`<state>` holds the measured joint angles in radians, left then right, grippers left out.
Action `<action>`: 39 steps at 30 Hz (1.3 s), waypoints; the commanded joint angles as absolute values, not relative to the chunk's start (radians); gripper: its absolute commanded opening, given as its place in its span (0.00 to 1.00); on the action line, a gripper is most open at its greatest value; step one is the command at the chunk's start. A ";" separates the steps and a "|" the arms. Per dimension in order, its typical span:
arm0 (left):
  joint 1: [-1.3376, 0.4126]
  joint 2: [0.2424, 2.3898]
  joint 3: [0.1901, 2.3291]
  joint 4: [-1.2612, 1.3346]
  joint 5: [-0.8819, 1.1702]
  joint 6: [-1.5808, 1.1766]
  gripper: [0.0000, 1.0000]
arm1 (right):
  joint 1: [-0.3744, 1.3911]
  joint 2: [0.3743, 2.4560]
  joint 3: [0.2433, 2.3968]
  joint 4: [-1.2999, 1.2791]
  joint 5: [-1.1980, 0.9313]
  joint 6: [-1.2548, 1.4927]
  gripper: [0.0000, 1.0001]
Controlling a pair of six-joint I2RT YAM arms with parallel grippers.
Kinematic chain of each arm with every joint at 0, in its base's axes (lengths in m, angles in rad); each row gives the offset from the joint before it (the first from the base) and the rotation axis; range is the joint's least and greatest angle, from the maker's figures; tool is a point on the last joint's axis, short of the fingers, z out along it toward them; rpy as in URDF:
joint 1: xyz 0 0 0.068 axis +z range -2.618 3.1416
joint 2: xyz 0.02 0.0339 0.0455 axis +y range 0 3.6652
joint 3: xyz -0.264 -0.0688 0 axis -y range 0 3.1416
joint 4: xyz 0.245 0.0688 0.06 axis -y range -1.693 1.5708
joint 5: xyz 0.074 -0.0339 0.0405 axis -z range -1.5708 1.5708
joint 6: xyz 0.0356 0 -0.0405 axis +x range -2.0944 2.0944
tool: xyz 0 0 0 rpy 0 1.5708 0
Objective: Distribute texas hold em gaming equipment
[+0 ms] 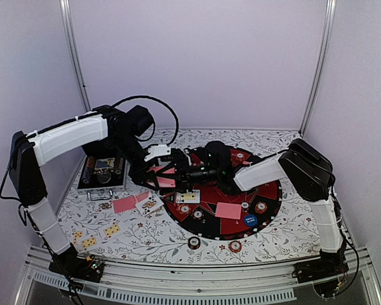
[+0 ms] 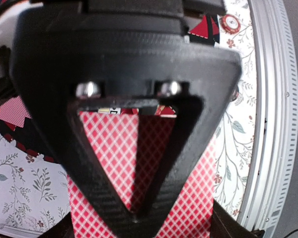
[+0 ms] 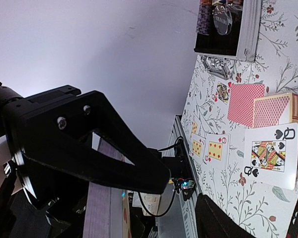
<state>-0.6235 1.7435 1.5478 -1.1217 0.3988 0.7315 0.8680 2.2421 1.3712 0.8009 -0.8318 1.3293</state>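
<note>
Over the floral table [image 1: 152, 238], left gripper [image 1: 160, 176] pinches red-checked cards [image 2: 116, 163]; right gripper [image 1: 181, 175] gapes.

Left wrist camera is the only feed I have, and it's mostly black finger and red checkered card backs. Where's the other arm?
Observer: The right gripper is right up against the red-backed cards that your left gripper holds, near the mat's left edge.
Operator: Which cards are lying on the table?
Observer: A face-up queen of spades lies off the mat, next to some face-down cards.
Operator: And the case?
Observer: The silver case sits open at the table's left side, with chips in it.
</note>
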 commanded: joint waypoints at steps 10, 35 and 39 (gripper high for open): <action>-0.618 1.723 1.571 -1.114 0.419 0.730 0.32 | 0.821 2.159 1.243 0.772 -0.812 1.328 0.51; -0.617 1.734 1.577 -1.112 0.420 0.729 0.32 | 0.821 2.055 1.206 0.774 -0.823 1.304 0.73; -0.618 1.738 1.578 -1.112 0.422 0.725 0.32 | 0.838 2.084 1.255 0.766 -0.830 1.305 0.76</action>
<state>-0.6231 1.7435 1.5494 -1.1198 0.4004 0.7311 0.8192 2.0995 1.1976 0.7677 -0.8223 1.3186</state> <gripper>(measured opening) 0.645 0.750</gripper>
